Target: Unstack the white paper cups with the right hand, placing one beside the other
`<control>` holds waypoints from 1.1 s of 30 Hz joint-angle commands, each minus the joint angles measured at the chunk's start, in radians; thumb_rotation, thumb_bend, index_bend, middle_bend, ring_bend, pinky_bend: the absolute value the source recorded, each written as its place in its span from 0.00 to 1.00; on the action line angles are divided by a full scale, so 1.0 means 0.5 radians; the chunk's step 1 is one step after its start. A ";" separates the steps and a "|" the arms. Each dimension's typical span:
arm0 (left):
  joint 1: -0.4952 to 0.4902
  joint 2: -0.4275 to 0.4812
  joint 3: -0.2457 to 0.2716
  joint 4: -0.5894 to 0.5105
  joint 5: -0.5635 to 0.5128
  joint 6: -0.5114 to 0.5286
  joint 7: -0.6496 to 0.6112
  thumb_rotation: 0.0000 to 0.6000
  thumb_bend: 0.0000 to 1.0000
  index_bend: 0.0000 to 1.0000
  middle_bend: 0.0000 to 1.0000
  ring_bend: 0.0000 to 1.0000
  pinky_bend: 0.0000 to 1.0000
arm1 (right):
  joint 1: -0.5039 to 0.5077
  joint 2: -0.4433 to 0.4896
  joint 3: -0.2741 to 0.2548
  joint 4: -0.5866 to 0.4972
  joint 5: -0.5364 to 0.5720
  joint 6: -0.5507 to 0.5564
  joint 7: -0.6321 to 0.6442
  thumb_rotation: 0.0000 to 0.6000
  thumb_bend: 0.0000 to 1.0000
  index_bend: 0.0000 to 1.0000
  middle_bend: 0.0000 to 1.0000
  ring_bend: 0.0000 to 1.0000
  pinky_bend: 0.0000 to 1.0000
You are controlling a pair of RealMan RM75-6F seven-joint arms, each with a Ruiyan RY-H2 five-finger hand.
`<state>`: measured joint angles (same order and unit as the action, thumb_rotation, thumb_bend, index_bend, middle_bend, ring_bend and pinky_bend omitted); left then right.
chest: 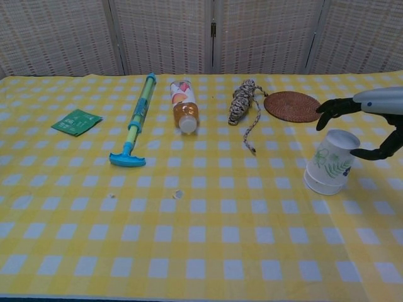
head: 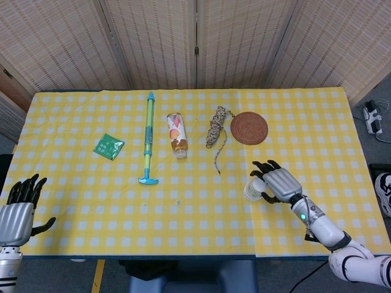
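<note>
Cups are stacked upside down, white with a green leaf print, near the table's right side. Right hand arches over them, fingers spread, not gripping. Only the head view catches the left hand, open.
</note>
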<state>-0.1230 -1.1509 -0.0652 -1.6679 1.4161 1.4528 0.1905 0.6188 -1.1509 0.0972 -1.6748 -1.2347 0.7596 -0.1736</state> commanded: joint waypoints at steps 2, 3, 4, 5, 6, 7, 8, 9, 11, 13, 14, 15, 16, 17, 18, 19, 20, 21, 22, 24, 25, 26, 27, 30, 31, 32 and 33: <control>0.000 -0.003 0.000 0.005 -0.001 -0.001 -0.004 1.00 0.24 0.00 0.03 0.00 0.00 | 0.007 -0.002 -0.008 0.000 0.006 0.008 -0.001 1.00 0.46 0.25 0.08 0.12 0.06; 0.000 -0.003 0.000 0.006 -0.001 -0.002 -0.004 1.00 0.24 0.00 0.03 0.00 0.00 | 0.009 -0.002 -0.010 0.000 0.009 0.010 -0.002 1.00 0.46 0.26 0.08 0.12 0.06; -0.001 -0.003 0.000 0.007 -0.002 -0.004 -0.004 1.00 0.24 0.00 0.03 0.00 0.00 | 0.011 -0.002 -0.012 -0.001 0.012 0.012 -0.004 1.00 0.46 0.27 0.08 0.12 0.06; -0.001 -0.004 0.000 0.008 -0.004 -0.004 -0.005 1.00 0.24 0.00 0.03 0.00 0.00 | 0.013 -0.003 -0.013 -0.001 0.016 0.014 -0.007 1.00 0.47 0.27 0.09 0.12 0.07; -0.001 -0.005 -0.001 0.009 -0.006 -0.006 -0.006 1.00 0.24 0.00 0.03 0.00 0.00 | 0.015 -0.004 -0.015 -0.001 0.023 0.018 -0.011 1.00 0.47 0.29 0.09 0.12 0.07; -0.001 -0.005 0.000 0.010 -0.006 -0.006 -0.008 1.00 0.24 0.00 0.03 0.00 0.00 | 0.018 -0.006 -0.017 -0.001 0.029 0.020 -0.016 1.00 0.48 0.30 0.09 0.12 0.07; 0.000 -0.005 0.000 0.013 -0.007 -0.007 -0.010 1.00 0.24 0.00 0.03 0.00 0.00 | 0.021 -0.008 -0.019 0.000 0.037 0.022 -0.026 1.00 0.48 0.30 0.10 0.12 0.07; 0.000 -0.006 0.000 0.015 -0.009 -0.008 -0.010 1.00 0.24 0.00 0.02 0.00 0.00 | 0.024 -0.009 -0.020 -0.001 0.045 0.024 -0.032 1.00 0.49 0.32 0.10 0.12 0.07; -0.001 -0.008 0.000 0.017 -0.011 -0.011 -0.015 1.00 0.24 0.00 0.02 0.00 0.00 | 0.029 -0.012 -0.020 -0.004 0.060 0.030 -0.043 1.00 0.51 0.35 0.12 0.12 0.07; 0.000 -0.010 0.002 0.020 -0.012 -0.013 -0.020 1.00 0.24 0.00 0.02 0.00 0.00 | 0.033 -0.012 -0.021 -0.008 0.074 0.039 -0.052 1.00 0.51 0.36 0.13 0.12 0.07; 0.001 -0.012 0.002 0.023 -0.013 -0.014 -0.022 1.00 0.24 0.00 0.02 0.00 0.00 | 0.034 -0.011 -0.021 -0.013 0.080 0.045 -0.056 1.00 0.52 0.37 0.13 0.12 0.07; 0.001 -0.013 0.002 0.025 -0.015 -0.015 -0.023 1.00 0.24 0.00 0.02 0.00 0.00 | 0.034 -0.008 -0.021 -0.018 0.082 0.050 -0.057 1.00 0.52 0.37 0.13 0.12 0.07; 0.001 -0.013 0.003 0.026 -0.017 -0.017 -0.023 1.00 0.24 0.00 0.02 0.00 0.00 | 0.034 -0.002 -0.021 -0.026 0.083 0.056 -0.056 1.00 0.52 0.37 0.13 0.12 0.08; 0.000 -0.013 0.003 0.026 -0.020 -0.021 -0.022 1.00 0.24 0.00 0.02 0.00 0.00 | 0.032 0.011 -0.018 -0.042 0.082 0.068 -0.051 1.00 0.52 0.37 0.13 0.13 0.08; -0.001 -0.012 0.002 0.025 -0.021 -0.024 -0.021 1.00 0.24 0.00 0.02 0.00 0.00 | 0.030 0.021 -0.017 -0.053 0.079 0.077 -0.048 1.00 0.52 0.38 0.13 0.13 0.08; -0.002 -0.012 0.001 0.024 -0.022 -0.025 -0.020 1.00 0.24 0.00 0.02 0.00 0.00 | 0.027 0.032 -0.015 -0.066 0.073 0.090 -0.045 1.00 0.52 0.38 0.13 0.13 0.08; -0.004 -0.011 0.000 0.023 -0.021 -0.025 -0.019 1.00 0.24 0.00 0.02 0.00 0.00 | 0.021 0.052 -0.013 -0.088 0.063 0.108 -0.040 1.00 0.52 0.38 0.14 0.13 0.08; -0.005 -0.010 0.000 0.022 -0.019 -0.025 -0.019 1.00 0.24 0.00 0.02 0.00 0.00 | 0.018 0.066 -0.013 -0.103 0.056 0.118 -0.037 1.00 0.52 0.38 0.14 0.13 0.08; -0.006 -0.009 -0.002 0.020 -0.018 -0.025 -0.018 1.00 0.24 0.00 0.02 0.00 0.00 | 0.015 0.080 -0.013 -0.119 0.049 0.127 -0.033 1.00 0.52 0.38 0.14 0.13 0.08; -0.008 -0.008 -0.004 0.018 -0.017 -0.024 -0.017 1.00 0.24 0.00 0.02 0.00 0.00 | 0.005 0.122 -0.010 -0.161 0.027 0.157 -0.026 1.00 0.52 0.38 0.14 0.13 0.08; -0.009 -0.007 -0.004 0.017 -0.016 -0.025 -0.016 1.00 0.24 0.00 0.02 0.00 0.00 | 0.001 0.139 -0.010 -0.178 0.018 0.168 -0.021 1.00 0.52 0.38 0.14 0.13 0.08; -0.010 -0.006 -0.004 0.015 -0.016 -0.026 -0.015 1.00 0.24 0.00 0.02 0.00 0.00 | -0.005 0.162 -0.010 -0.199 0.007 0.178 -0.012 1.00 0.52 0.39 0.14 0.13 0.08; -0.010 -0.005 -0.004 0.013 -0.016 -0.026 -0.015 1.00 0.24 0.00 0.02 0.00 0.00 | -0.009 0.178 -0.009 -0.213 0.000 0.187 -0.003 1.00 0.52 0.39 0.14 0.14 0.08; -0.010 -0.003 -0.004 0.010 -0.019 -0.027 -0.013 1.00 0.24 0.00 0.02 0.00 0.00 | -0.025 0.232 -0.006 -0.257 -0.031 0.219 0.025 1.00 0.52 0.39 0.15 0.14 0.08; -0.011 -0.003 -0.005 0.010 -0.019 -0.027 -0.013 1.00 0.24 0.00 0.02 0.00 0.00 | -0.029 0.248 -0.004 -0.271 -0.043 0.231 0.033 1.00 0.52 0.40 0.15 0.14 0.08; -0.011 -0.002 -0.005 0.007 -0.019 -0.027 -0.012 1.00 0.24 0.00 0.02 0.00 0.00 | -0.036 0.272 -0.001 -0.294 -0.064 0.248 0.044 1.00 0.52 0.40 0.15 0.14 0.08; -0.011 0.000 -0.004 0.006 -0.018 -0.027 -0.011 1.00 0.24 0.00 0.02 0.00 0.00 | -0.040 0.290 0.002 -0.312 -0.080 0.260 0.053 1.00 0.52 0.40 0.15 0.14 0.08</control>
<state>-0.1285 -1.1511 -0.0674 -1.6651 1.4071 1.4393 0.1848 0.6034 -1.0161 0.0957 -1.8201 -1.2645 0.8804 -0.1544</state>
